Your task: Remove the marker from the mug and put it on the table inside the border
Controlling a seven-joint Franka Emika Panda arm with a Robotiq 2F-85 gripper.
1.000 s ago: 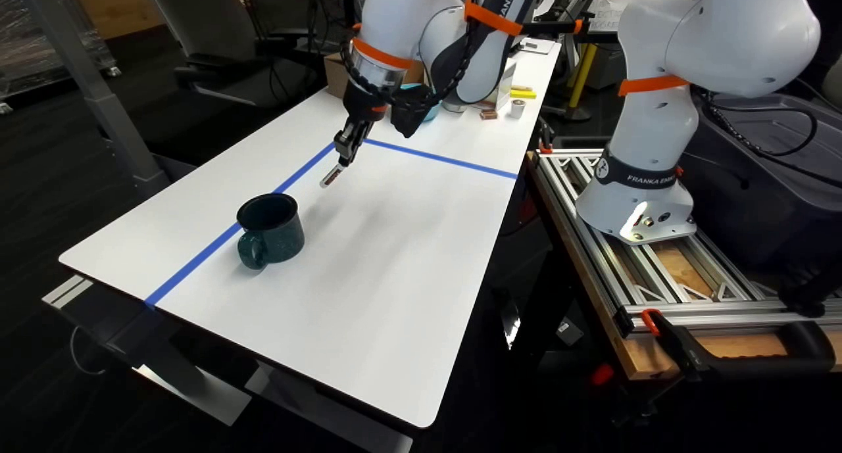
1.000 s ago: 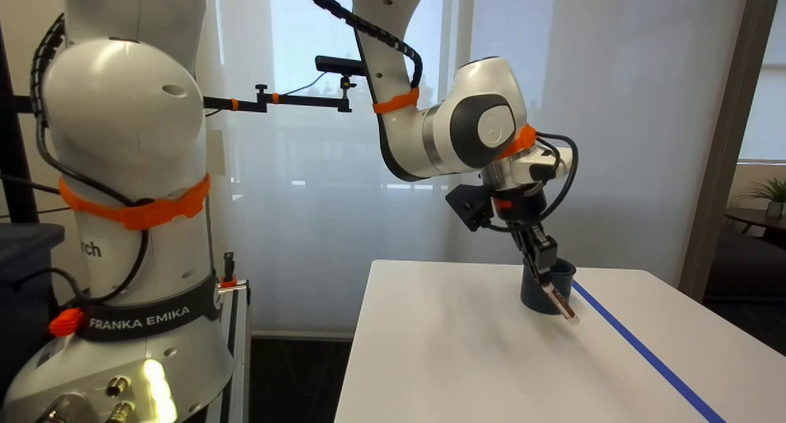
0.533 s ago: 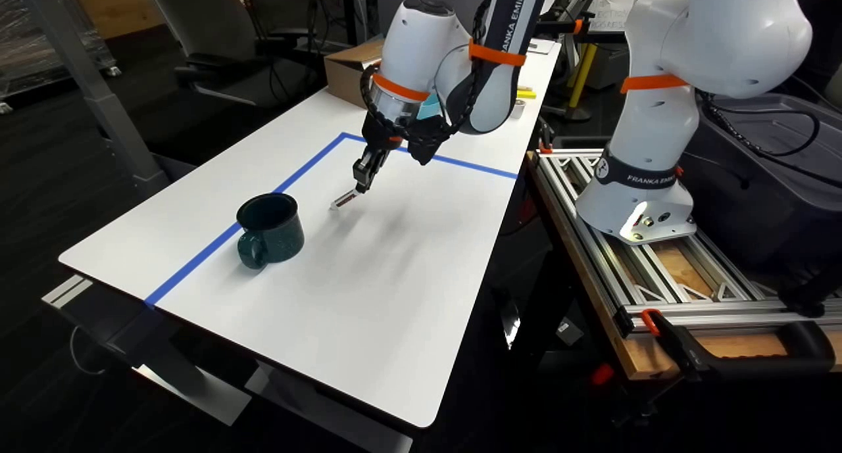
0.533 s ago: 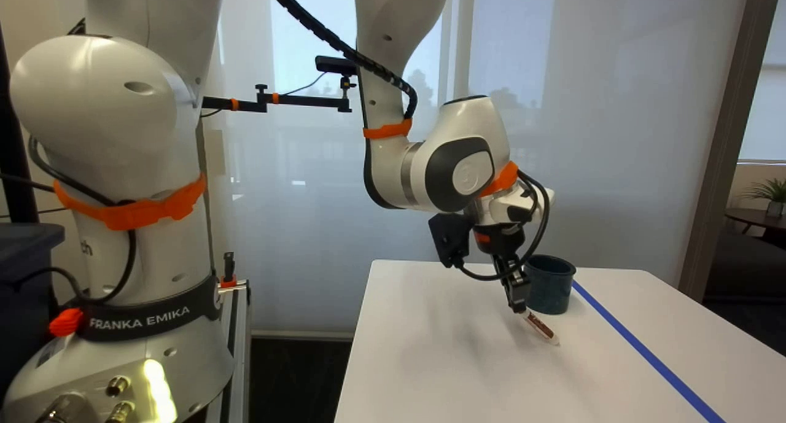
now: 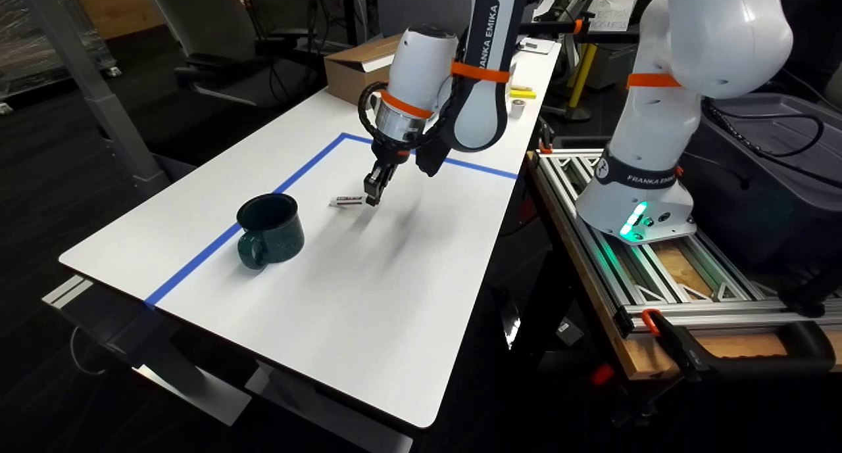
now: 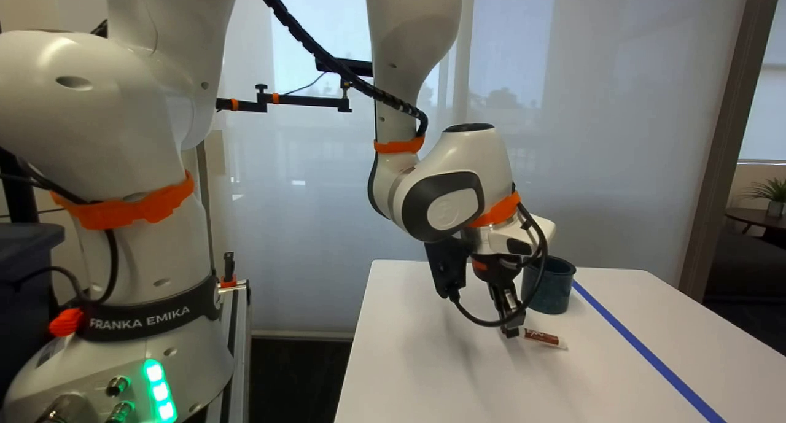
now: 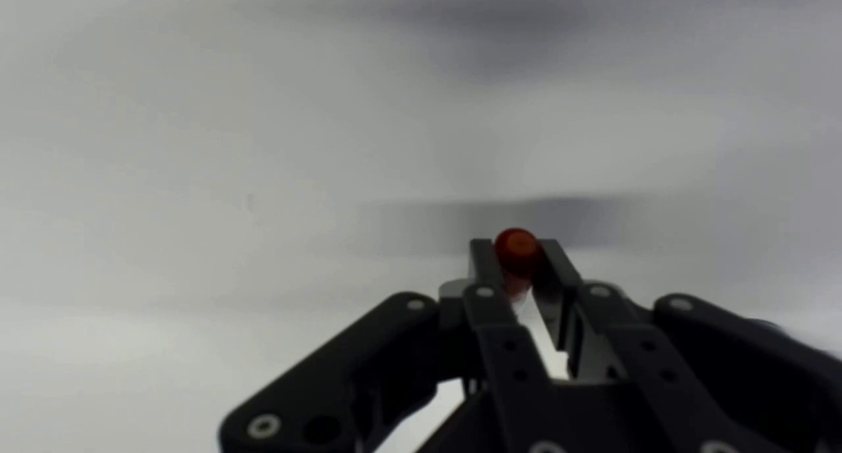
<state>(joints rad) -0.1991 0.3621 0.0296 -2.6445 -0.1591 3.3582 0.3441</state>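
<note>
Between the two jaws sits one marker (image 6: 543,338), gripped by one end, so the jaws are closed down on it. From the wrist view its red end face shows pinched between them; in both exterior views the rest juts out sideways from the jaws, nearly level, its white end farthest from them. Directly under the jaws spreads one white table (image 5: 368,334); whether jaws or marker touch it is unclear. Above the jaws, which slant down, comes one white arm (image 6: 470,159).

Near the jaws, out past the marker's free end in an exterior view, stands one mug (image 5: 271,233), dark green and upright, apart from jaws and marker alike, its handle turned away from the jaws. In an exterior view the arm partly covers it. Just past the mug, seen from the jaws, runs one border (image 5: 309,163), made of two blue strips that meet at a corner; jaws, marker and mug are all inside it.

Farther from the jaws, beyond the border on the table, are one box (image 5: 352,78) and one small cup (image 5: 518,108). Well apart from the jaws and off the table are one chair (image 5: 204,32) and one dark tub (image 5: 776,157). Farthest of all, in an exterior view, one plant (image 6: 772,193) shows.
</note>
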